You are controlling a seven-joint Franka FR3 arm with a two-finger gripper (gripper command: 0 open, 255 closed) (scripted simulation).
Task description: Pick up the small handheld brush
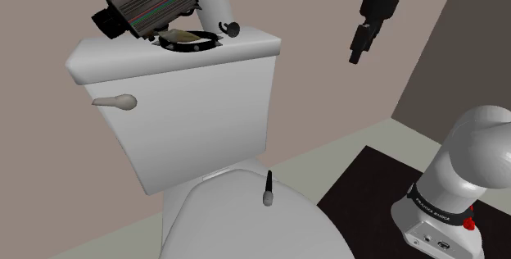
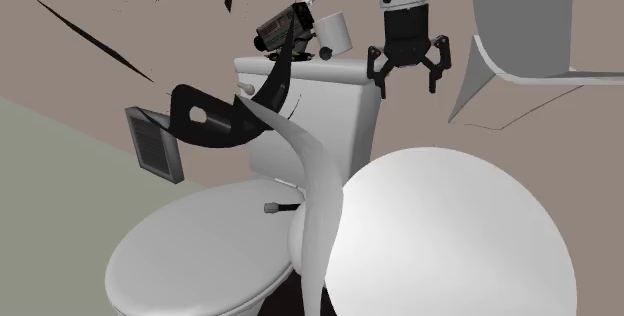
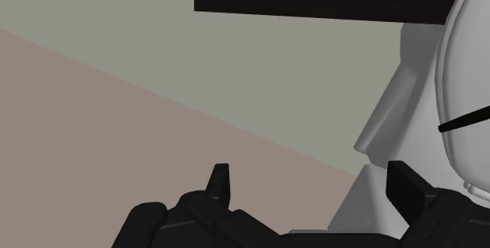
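Approach step, nothing grasped yet. Gripper [image 2: 408, 80] hangs high beside the tank [image 1: 188, 93], jaws apart. Brush [image 1: 268, 190] lies on the toilet lid [image 1: 237, 229], roughly 7 o'clock from the gripper; bristle end unclear. Next: descend and align over its handle.

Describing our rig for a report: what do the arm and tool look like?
The arm is white with rounded links, a dark lettered band and a small red knob near its base. The tool is all black, two-fingered.
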